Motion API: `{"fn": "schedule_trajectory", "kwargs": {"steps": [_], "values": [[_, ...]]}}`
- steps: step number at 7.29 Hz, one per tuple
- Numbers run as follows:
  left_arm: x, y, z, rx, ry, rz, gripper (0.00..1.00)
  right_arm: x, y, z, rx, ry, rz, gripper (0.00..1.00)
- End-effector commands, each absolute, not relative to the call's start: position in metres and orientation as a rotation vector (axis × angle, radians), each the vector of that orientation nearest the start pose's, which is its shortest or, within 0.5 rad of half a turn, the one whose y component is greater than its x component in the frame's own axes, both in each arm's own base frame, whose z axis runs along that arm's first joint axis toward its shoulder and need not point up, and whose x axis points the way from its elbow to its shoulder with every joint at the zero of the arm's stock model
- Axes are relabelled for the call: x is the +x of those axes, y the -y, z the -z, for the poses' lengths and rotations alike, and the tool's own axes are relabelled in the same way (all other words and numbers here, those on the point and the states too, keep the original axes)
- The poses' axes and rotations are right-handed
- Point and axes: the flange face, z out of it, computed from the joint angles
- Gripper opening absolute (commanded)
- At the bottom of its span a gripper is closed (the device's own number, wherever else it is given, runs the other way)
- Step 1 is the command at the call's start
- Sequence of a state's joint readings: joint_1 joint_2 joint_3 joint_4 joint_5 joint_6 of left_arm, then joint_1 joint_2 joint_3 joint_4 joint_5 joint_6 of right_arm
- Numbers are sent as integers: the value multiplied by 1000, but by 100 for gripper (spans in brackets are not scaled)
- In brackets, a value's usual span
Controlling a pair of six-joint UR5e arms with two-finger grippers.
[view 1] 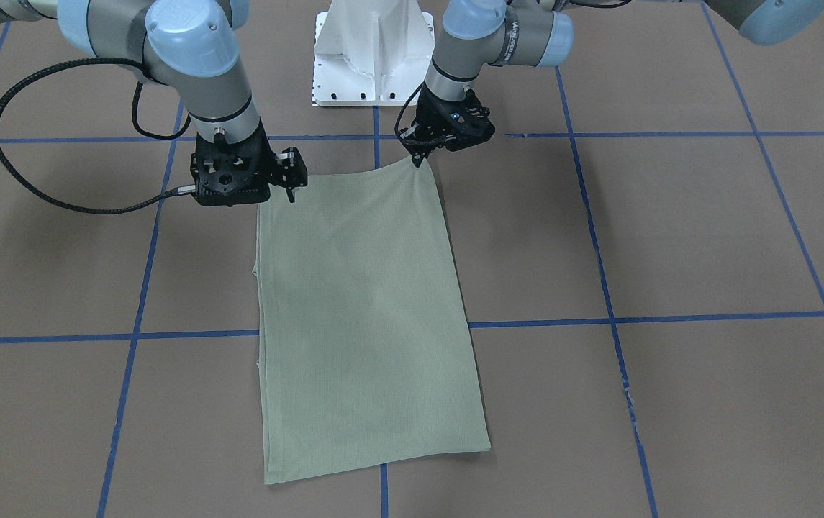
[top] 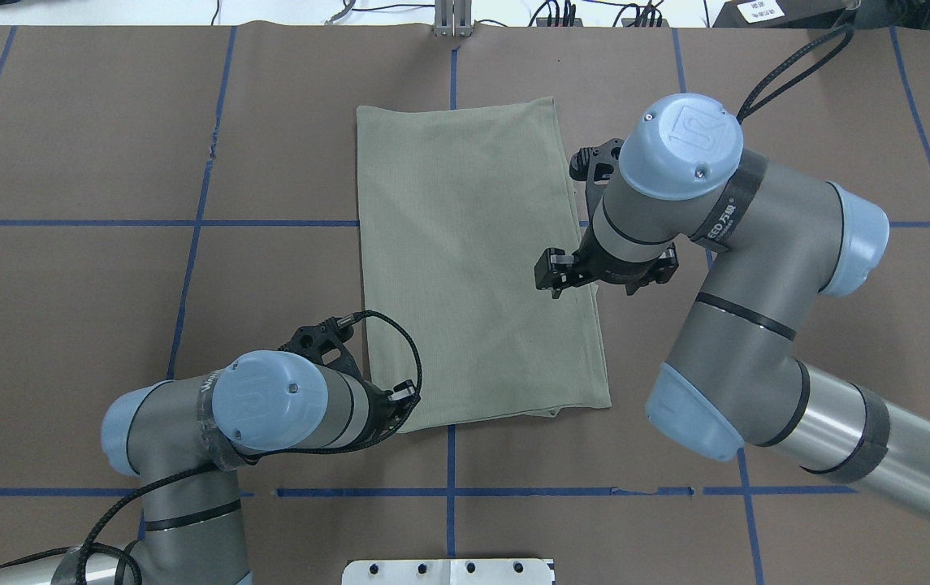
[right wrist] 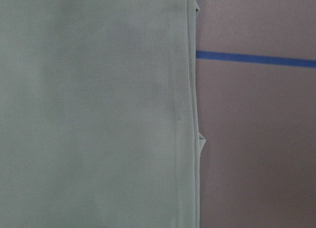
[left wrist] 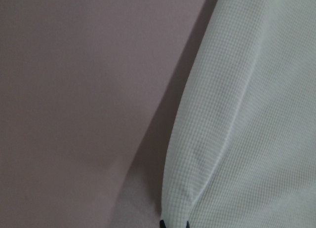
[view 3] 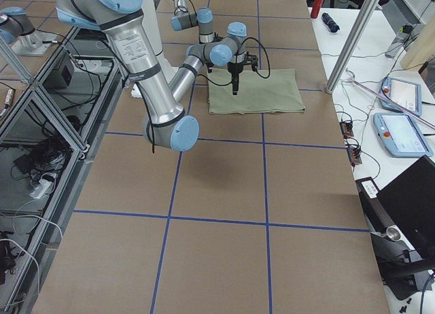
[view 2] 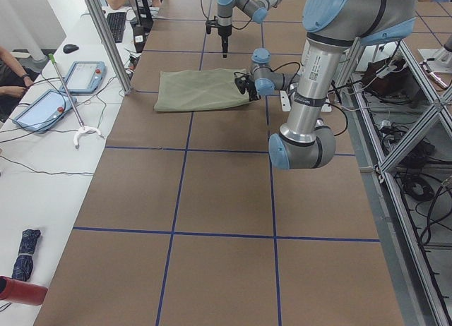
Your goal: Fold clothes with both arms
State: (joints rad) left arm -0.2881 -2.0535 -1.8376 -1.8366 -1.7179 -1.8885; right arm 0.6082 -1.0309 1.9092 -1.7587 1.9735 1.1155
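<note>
Surface: a table (view 1: 671, 237) covered in brown paper is filling every view, and blue tape lines (view 1: 602, 288) are dividing it into large squares.
Background: the white pedestal base (view 1: 372, 50) is standing at the robot's edge of the table; in the exterior left view a white side bench is carrying two blue-framed tablets (view 2: 81, 75).
Shirt: the sage-green shirt (view 1: 361, 302) is lying in the middle of the table as a long, narrow folded rectangle. Its long side is running away from the robot and crossing one tape line. Sleeves and neckline are not showing.
Shirt edge: in the right wrist view the stacked layers are lining up along one straight side (right wrist: 190, 114), with brown paper just beside them.
Left gripper: the left gripper (view 1: 420, 160) is pinching the shirt's corner nearest the robot on its own side. That corner is rising into a small peak, and the fingertips (left wrist: 162, 224) are closing on the fabric at the bottom of the left wrist view.
Right gripper: the right gripper (view 1: 289, 194) is hanging above the shirt's other long side and pointing down. Its fingers are looking spread wide apart with no cloth between them.
Rest of shirt: away from the lifted corner, the fabric is resting flat and smooth.
</note>
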Motion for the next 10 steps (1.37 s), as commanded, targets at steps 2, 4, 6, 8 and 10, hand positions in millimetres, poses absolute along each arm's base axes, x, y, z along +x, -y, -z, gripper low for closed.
{"fn": "schedule_trajectory", "kwargs": {"steps": [2, 4, 6, 8, 10], "values": [[557, 288, -228, -152, -1043, 464, 0, -480, 363, -233, -115, 772, -181, 100], [556, 287, -225, -153, -1049, 462, 0, -506, 324, -259, -78, 812, -305, 100], [556, 287, -225, -153, -1049, 462, 0, -509, 316, -278, -103, 836, -365, 100], [556, 287, -224, -153, -1052, 461, 0, -521, 309, -286, -143, 808, -425, 100], [554, 287, -222, -153, -1057, 460, 0, -536, 309, -298, -174, 774, -480, 100]]}}
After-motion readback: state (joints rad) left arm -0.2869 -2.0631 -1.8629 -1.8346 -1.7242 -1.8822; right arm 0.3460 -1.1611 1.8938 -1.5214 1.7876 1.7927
